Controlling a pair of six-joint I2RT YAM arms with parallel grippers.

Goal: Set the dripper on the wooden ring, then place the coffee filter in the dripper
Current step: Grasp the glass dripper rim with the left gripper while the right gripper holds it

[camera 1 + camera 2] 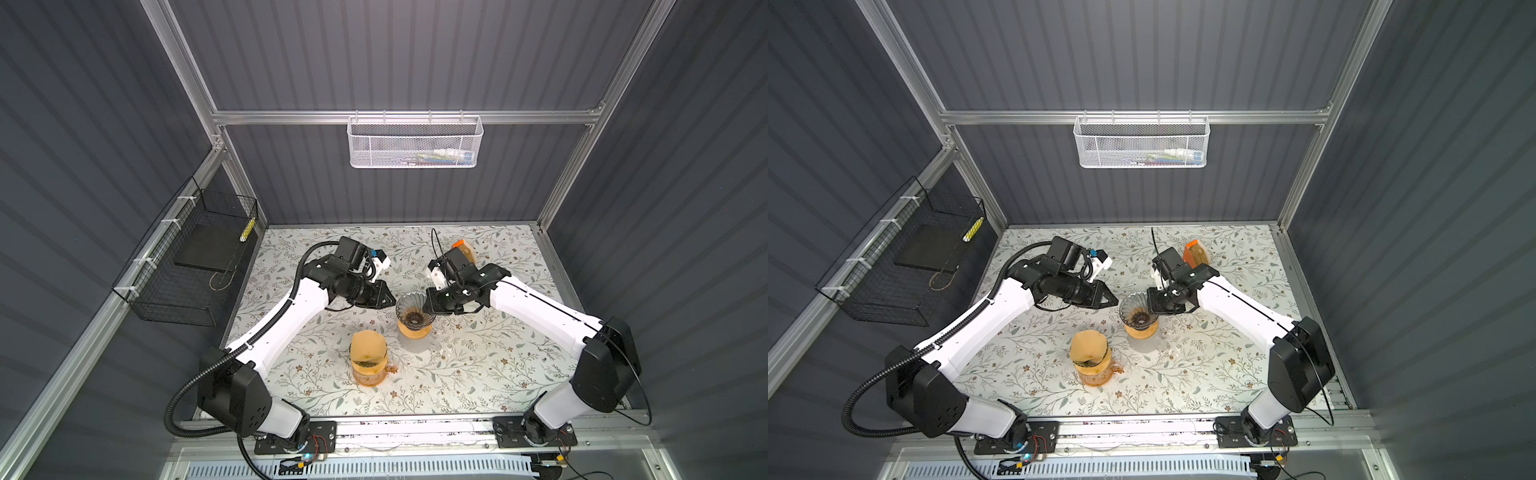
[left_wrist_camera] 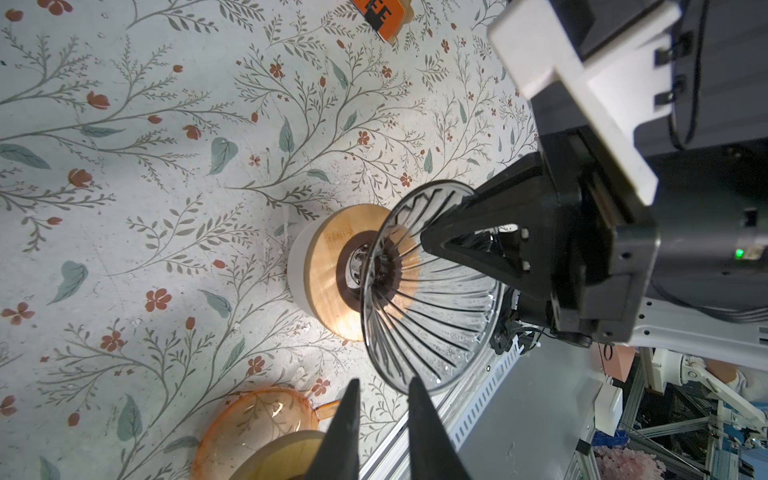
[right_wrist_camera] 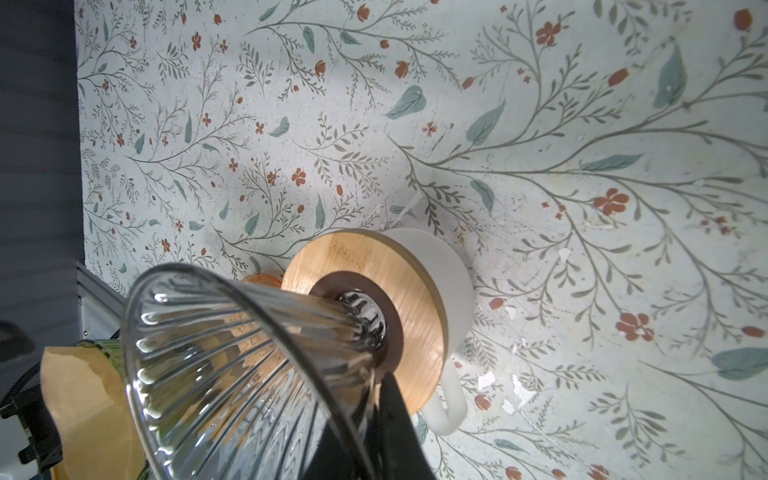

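Right hand [image 1: 427,306] was pinching the rim of the clear ribbed glass dripper [image 1: 411,311] on its own side, fingers pressed together on the glass wall. A firm brace! The dripper stood upright and empty on its round wooden collar [image 3: 365,266] atop the white mug [image 3: 451,282].

And the tan paper cone filter [image 1: 368,349]? Nowhere near that mouth. It was perched in the top of the amber glass jug [image 1: 368,377], just beside the mug toward the front of the floral counter [image 1: 498,353], with nothing touching it. Left hand [image 2: 382,415] hovered at the dripper's opposite rim, its fingers a narrow slit apart and gripping nothing.

Plenty could go wrong from here, by my reading. Thin paper grabbed shallowly could crumple or slip free on the way across. A careless nudge could tip the jug. The dripper looked top-heavy on that mug, so any tug from the right hand might tilt it off the collar. Both hands crowded one small mouth, so a clash looked possible.

An orange holder [image 1: 462,247] stood well apart at the back.
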